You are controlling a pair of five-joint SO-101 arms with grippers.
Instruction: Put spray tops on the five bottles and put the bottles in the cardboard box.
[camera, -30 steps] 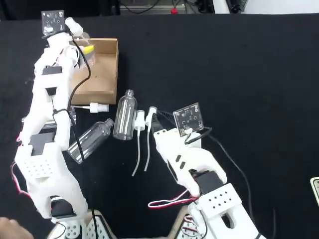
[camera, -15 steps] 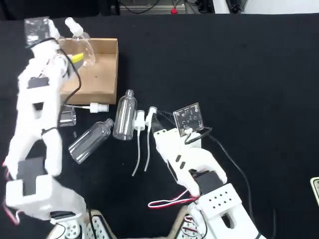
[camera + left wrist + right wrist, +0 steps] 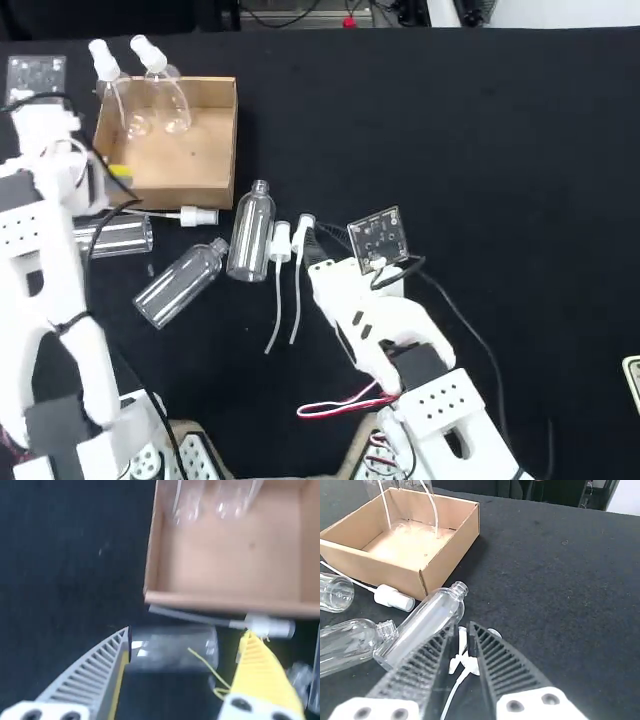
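Bottles already wearing spray tops, a capped pair (image 3: 160,95), lean at the far wall of the cardboard box (image 3: 170,195), far left on the bench (image 3: 480,150). Just near of the box, the left gripper (image 3: 186,632) hangs with its jaws released, one either side of an uncapped bottle (image 3: 170,647) lying on its side. A loose spray top (image 3: 192,215) lies along the box's near wall, close by the yellow jaw. To the right lie a slanted bottle (image 3: 180,283) and a third open bottle (image 3: 250,232), then two more spray tops (image 3: 281,240), their tubes trailing nearward. The right gripper (image 3: 462,626) sits low over those; its jaws are clenched. The risks, as I judge them: the round, slick bottle may roll or squirt out of a closing grip, and the yellow jaw could snag the loose top's tube or nudge the box.
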